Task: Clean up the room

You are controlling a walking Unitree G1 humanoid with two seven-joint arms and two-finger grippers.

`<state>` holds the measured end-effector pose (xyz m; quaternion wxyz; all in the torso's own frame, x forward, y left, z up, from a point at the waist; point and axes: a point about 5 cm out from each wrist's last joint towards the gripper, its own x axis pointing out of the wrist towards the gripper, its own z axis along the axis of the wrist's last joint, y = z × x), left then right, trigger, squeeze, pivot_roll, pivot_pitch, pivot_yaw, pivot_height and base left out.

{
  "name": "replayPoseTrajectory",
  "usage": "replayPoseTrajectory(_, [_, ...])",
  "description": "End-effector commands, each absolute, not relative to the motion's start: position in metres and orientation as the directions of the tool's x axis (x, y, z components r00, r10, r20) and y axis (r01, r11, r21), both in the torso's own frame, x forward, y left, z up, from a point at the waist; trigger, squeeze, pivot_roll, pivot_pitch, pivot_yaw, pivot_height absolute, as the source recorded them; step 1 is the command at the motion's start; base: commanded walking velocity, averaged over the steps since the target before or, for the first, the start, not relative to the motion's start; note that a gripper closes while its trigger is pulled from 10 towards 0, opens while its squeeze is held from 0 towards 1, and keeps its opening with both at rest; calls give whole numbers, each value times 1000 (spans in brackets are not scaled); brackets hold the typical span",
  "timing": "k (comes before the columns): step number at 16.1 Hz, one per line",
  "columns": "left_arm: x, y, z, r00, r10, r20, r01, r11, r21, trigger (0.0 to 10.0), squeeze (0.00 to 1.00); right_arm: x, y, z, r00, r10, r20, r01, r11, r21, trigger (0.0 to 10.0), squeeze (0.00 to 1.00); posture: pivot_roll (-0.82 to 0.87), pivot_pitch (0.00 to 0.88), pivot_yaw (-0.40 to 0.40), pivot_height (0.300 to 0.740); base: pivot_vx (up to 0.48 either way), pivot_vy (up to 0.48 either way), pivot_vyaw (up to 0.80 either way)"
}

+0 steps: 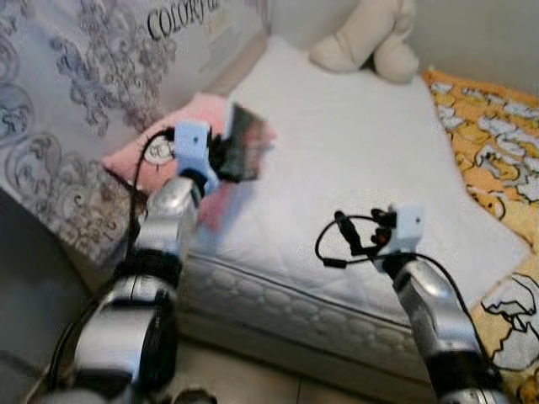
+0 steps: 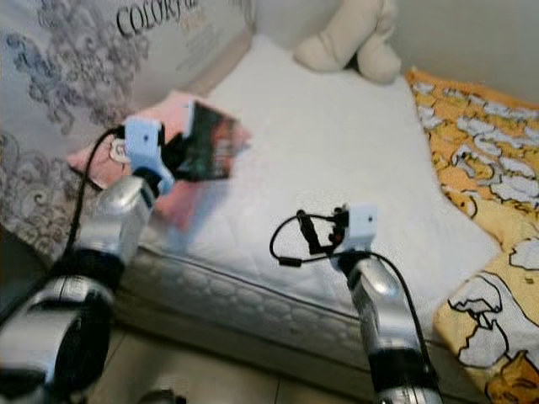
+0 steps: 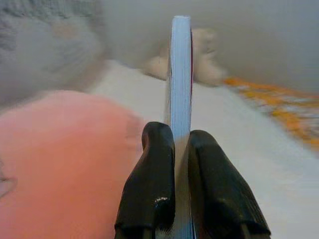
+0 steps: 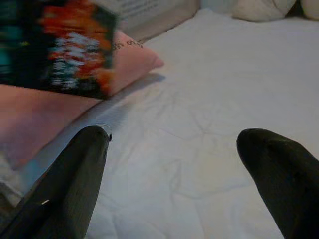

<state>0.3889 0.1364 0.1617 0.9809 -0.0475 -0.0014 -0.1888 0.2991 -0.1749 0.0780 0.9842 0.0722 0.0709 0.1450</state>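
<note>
My left gripper (image 1: 226, 156) is shut on a thin book (image 1: 247, 145) with a dark, colourful cover, held up on edge above the pink pillow (image 1: 160, 151) at the mattress's left side. In the left wrist view the book's pale page edge (image 3: 180, 74) stands between the two black fingers (image 3: 149, 184). My right gripper (image 4: 177, 144) is open with nothing between its fingers, hovering over the bare white mattress (image 1: 362, 160) near its front edge; the book's cover (image 4: 65, 50) appears blurred ahead of it.
A cream plush toy (image 1: 370, 38) sits at the head of the mattress. A yellow patterned blanket (image 1: 493, 143) lies along the right side. A grey floral fabric (image 1: 67, 101) drapes on the left. Tiled floor (image 1: 244, 374) lies below the mattress edge.
</note>
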Motion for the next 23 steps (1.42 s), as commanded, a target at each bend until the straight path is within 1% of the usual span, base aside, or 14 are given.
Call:
replayPoseTrajectory(1, [391, 118, 167, 872, -488, 43, 485, 850, -204, 0, 0, 293, -182, 83, 949, 291, -118, -275, 952, 135, 10000, 341, -103, 17, -134, 740, 0, 0, 0])
replayPoseTrajectory(3, [389, 99, 164, 772, -630, 84, 609, 695, -383, 0, 0, 277, -181, 95, 940, 330, -86, -320, 940, 115, 10000, 337, -159, 56, -139, 740, 0, 0, 0])
replayPoseTrajectory(5, [385, 86, 157, 709, -702, 69, 661, 628, -411, 0, 0, 264, -179, 102, 917, 390, -81, -380, 918, 111, 10000, 337, -221, 89, -152, 740, 0, 0, 0])
replayPoseTrajectory(6, [384, 80, 153, 706, -707, 27, 656, 641, -398, 0, 0, 255, -182, 106, 913, 398, -86, -388, 915, 113, 10000, 337, -274, 115, -160, 740, 0, 0, 0])
replayPoseTrajectory(8, [385, 79, 147, 734, -678, -43, 623, 696, -357, 0, 0, 237, -189, 111, 916, 387, -108, -376, 920, 108, 10000, 341, -327, 146, -168, 740, 0, 0, 0])
replayPoseTrajectory(10, [386, 85, 141, 760, -638, -126, 592, 759, -269, 0, 0, 218, -193, 111, 914, 375, -153, -362, 926, 110, 10000, 341, -361, 172, -175, 740, 0, 0, 0])
replayPoseTrajectory(12, [388, 91, 140, 780, -602, -171, 572, 796, -196, 0, 0, 203, -192, 109, 908, 374, -190, -358, 927, 116, 10000, 337, -375, 190, -179, 740, 0, 0, 0])
replayPoseTrajectory(14, [389, 97, 140, 785, -585, -204, 570, 811, -134, 0, 0, 197, -193, 110, 907, 367, -205, -348, 929, 123, 10000, 341, -377, 200, -177, 740, 0, 0, 0])
replayPoseTrajectory(15, [391, 107, 141, 800, -547, -247, 554, 831, -48, 0, 0, 195, -194, 110, 910, 356, -214, -337, 933, 125, 10000, 337, -370, 201, -173, 740, 0, 0, 0])
replayPoseTrajectory(16, [392, 110, 142, 802, -540, -255, 553, 833, -22, 0, 0, 194, -194, 111, 910, 352, -217, -331, 935, 126, 10000, 337, -370, 201, -173, 740, 0, 0, 0])
replayPoseTrajectory(17, [395, 117, 147, 810, -522, -267, 551, 834, 40, 0, 0, 193, -194, 110, 911, 346, -223, -323, 937, 131, 10000, 337, -353, 196, -165, 740, 0, 0, 0])
replayPoseTrajectory(19, [401, 131, 162, 830, -484, -277, 537, 829, 160, 0, 0, 195, -193, 109, 914, 336, -227, -311, 940, 138, 10000, 337, -331, 189, -157, 740, 0, 0, 0])
replayPoseTrajectory(21, [404, 139, 169, 846, -458, -274, 516, 833, 200, 0, 0, 197, -192, 108, 916, 332, -226, -306, 941, 141, 10000, 337, -319, 183, -152, 740, 0, 0, 0])
replayPoseTrajectory(23, [409, 161, 185, 895, -372, -245, 433, 855, 284, 0, 0, 202, -190, 107, 917, 330, -222, -304, 942, 146, 10000, 337, -301, 171, -148, 740, 0, 0, 0])
